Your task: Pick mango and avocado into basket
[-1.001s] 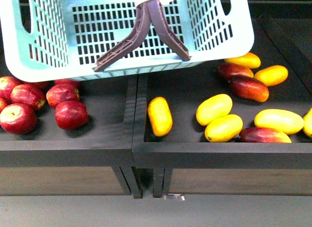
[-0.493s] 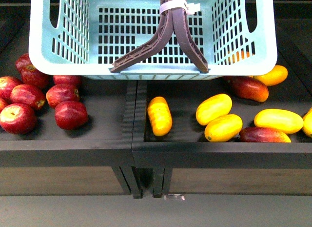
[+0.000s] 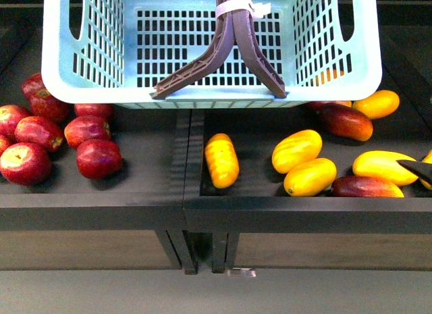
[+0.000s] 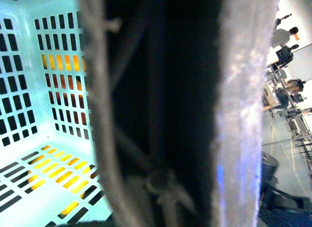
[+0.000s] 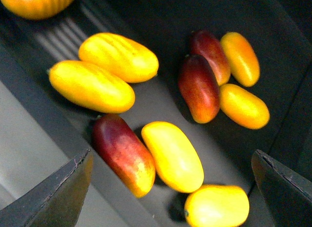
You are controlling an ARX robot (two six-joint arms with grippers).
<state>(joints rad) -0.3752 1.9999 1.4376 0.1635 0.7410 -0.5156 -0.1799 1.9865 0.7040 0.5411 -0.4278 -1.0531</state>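
Note:
The turquoise basket (image 3: pixel 202 98) hangs above the back of the shelf, its brown handles (image 3: pixel 226 50) pulled up together. My left gripper (image 4: pixel 165 139) is shut on the handles, which fill the left wrist view as a dark blur. Red mangoes lie in the right bin (image 3: pixel 346 121) (image 3: pixel 364 186). My right gripper (image 5: pixel 170 193) is open above the bin, with a red mango (image 5: pixel 124 154) and a yellow one (image 5: pixel 173 156) below the gap. One fingertip (image 3: pixel 415 169) shows at the right edge of the front view. The avocado is out of view.
Red apples (image 3: pixel 98 157) fill the left bin, behind a dark divider (image 3: pixel 189 159). Yellow mangoes (image 3: pixel 297 150) and an orange-yellow one (image 3: pixel 221 160) lie among the red ones. Two more red mangoes (image 5: pixel 199 88) sit further back. The shelf has a raised front lip (image 3: pixel 270 216).
The basket swung right and levelled out a second ago, and has hardly moved since. A tip of my right gripper has come into the front view at the right edge.

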